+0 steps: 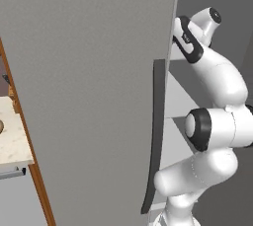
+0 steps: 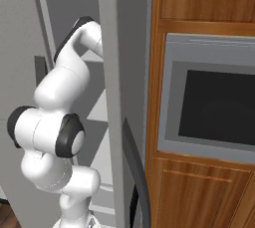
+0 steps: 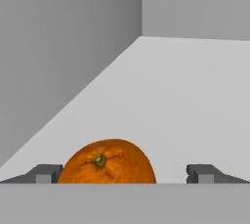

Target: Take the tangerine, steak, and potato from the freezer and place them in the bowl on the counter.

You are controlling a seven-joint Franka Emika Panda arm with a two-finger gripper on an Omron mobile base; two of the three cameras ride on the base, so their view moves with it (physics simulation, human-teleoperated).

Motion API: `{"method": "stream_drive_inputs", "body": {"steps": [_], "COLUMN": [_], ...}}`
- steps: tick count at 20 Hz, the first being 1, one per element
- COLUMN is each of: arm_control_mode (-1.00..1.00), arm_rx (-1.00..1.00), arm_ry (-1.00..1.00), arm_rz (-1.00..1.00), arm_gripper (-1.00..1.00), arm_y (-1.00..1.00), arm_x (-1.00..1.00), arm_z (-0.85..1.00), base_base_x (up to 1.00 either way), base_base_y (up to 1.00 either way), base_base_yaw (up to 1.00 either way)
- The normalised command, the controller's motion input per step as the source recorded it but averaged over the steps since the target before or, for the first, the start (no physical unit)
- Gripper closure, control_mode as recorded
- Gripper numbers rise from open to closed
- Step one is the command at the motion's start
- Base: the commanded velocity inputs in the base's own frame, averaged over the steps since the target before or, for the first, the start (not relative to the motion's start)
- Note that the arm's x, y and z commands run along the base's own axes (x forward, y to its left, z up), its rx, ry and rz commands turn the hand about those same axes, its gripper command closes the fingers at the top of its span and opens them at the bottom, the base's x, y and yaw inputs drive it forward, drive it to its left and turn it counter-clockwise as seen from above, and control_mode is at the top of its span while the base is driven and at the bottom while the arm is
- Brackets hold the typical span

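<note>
Tangerine: tangerine (image 3: 108,163) sits on a pale shelf (image 3: 185,100) inside the freezer (image 1: 94,96), near the left inner wall; green stem scar faces the hand camera.
Position to tool: it lies between the two dark fingertips (image 3: 45,173), off-centre, nearly touching the left tip and well apart from the right one.
Tool: tool (image 3: 124,174) is spread wide and holds nothing; no contact with the fruit is visible.
Handling, judged: small, light, round, with a firm but yielding peel; it may roll on the smooth shelf if nudged from one side. Hard squeezing would bruise it.
Hold, judged: take it across the widest part, one pad on each flank, after shifting the tool sideways to centre the fruit.
Risk, judged: closing from the present offset could have the left tip push the fruit before the right tip arrives.
Arm: arm (image 1: 217,121) reaches into the freezer past the open door, beside the dark handle (image 1: 157,121).
Steak, potato: not identified on the visible stretch of shelf.
Worktop: a beige corner of the worktop (image 1: 12,141) shows left of the freezer door; a brown edge there cannot be identified.
Surroundings: wooden cabinets (image 2: 199,3) and a built-in oven (image 2: 219,102) stand to the right of the freezer.
Stage, judged: first pick, grasp not yet made.
</note>
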Motion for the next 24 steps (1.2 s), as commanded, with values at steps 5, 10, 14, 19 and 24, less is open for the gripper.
{"method": "stream_drive_inputs", "body": {"steps": [5,10,14,19,24], "arm_control_mode": [-1.0,-1.0,-1.0,-1.0,-1.0], "arm_rx": [0.0,0.0,0.0,0.0,0.0], "arm_ry": [0.0,0.0,0.0,-0.09,-0.06], "arm_rz": [0.0,0.0,0.0,-0.01,-0.1], "arm_gripper": [1.0,1.0,1.0,1.0,1.0], "arm_y": [0.07,0.0,0.0,0.0,-0.02], "arm_x": [0.15,0.01,-0.18,-0.85,-1.0], "arm_z": [-0.15,-0.05,0.0,0.05,0.3], "base_base_x": [0.0,0.0,0.0,0.0,0.0], "base_base_y": [0.0,0.0,0.0,0.0,0.0], "base_base_yaw": [0.0,0.0,0.0,0.0,0.0]}}
